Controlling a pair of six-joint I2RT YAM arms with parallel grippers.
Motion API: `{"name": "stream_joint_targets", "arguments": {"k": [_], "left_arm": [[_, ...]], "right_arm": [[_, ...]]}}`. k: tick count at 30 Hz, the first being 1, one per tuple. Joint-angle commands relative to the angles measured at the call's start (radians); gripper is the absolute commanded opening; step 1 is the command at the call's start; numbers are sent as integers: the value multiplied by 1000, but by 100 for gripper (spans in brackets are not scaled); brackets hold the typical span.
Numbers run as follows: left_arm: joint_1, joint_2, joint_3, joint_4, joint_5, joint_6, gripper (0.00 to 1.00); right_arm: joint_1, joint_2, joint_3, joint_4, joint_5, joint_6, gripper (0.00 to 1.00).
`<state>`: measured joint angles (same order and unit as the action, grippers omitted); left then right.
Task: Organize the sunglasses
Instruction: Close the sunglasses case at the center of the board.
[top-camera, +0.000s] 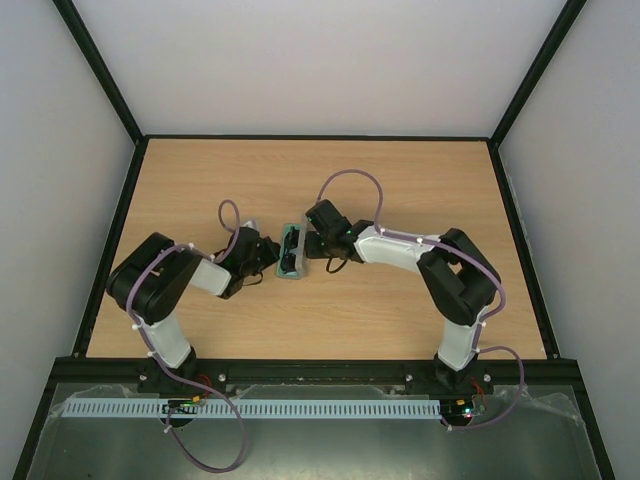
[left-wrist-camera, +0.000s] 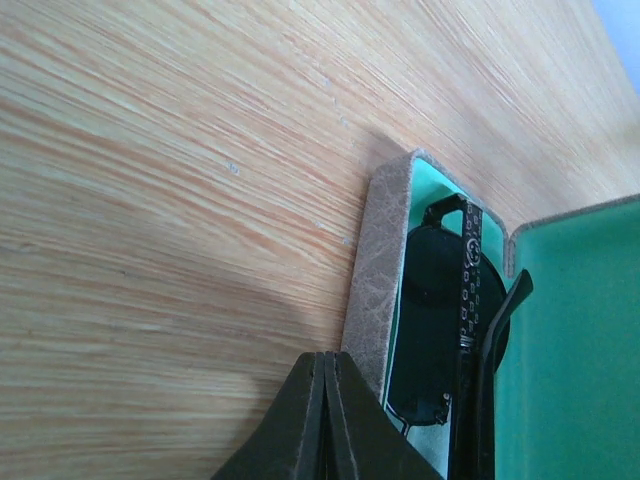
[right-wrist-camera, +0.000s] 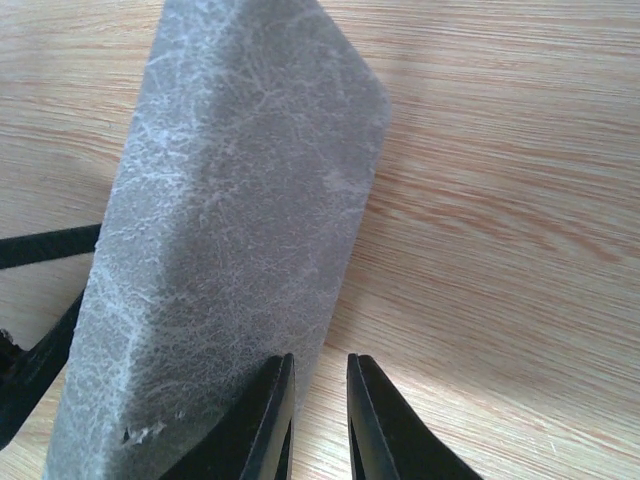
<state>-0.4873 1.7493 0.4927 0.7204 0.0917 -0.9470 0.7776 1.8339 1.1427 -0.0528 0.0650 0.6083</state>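
A grey case (top-camera: 285, 272) with green lining lies open mid-table between both arms. The sunglasses (left-wrist-camera: 437, 300), thin dark frame and dark lenses, lie inside it, and show as a dark shape (top-camera: 291, 250) from above. My left gripper (left-wrist-camera: 328, 357) is shut with nothing in it, its tip against the outside of the case's grey side wall (left-wrist-camera: 383, 270). The raised lid (left-wrist-camera: 575, 340) shows its green lining. My right gripper (right-wrist-camera: 320, 365) stands narrowly open at the edge of the lid's grey outer face (right-wrist-camera: 230, 220), bare wood showing between its fingers.
The wooden table (top-camera: 400, 190) is fenced by a black frame with white walls on three sides. The left arm (top-camera: 160, 285) and right arm (top-camera: 455, 275) bend inward from the near edge toward the case.
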Motion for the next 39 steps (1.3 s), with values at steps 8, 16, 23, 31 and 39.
{"name": "stream_joint_targets", "arguments": {"k": [8,16,23,31,39], "left_arm": [[-13,60,2,-5,47,0,3],[-12,70,-6,15,56,-1,3],[-12,69,-17,24,59,-2,3],[-12,74,-17,46,75,-4,3],[-10,72,-30,62,82,-3,2]], "right_arm": [[68,2,28,-14,64,-14,17],[67,-83,11,-31,74,-14,18],[71,-82,14,-41,76,-5,18],[75,-14,49,-31,51,-4,18],[86,96,127,-47,37,-6,18]]}}
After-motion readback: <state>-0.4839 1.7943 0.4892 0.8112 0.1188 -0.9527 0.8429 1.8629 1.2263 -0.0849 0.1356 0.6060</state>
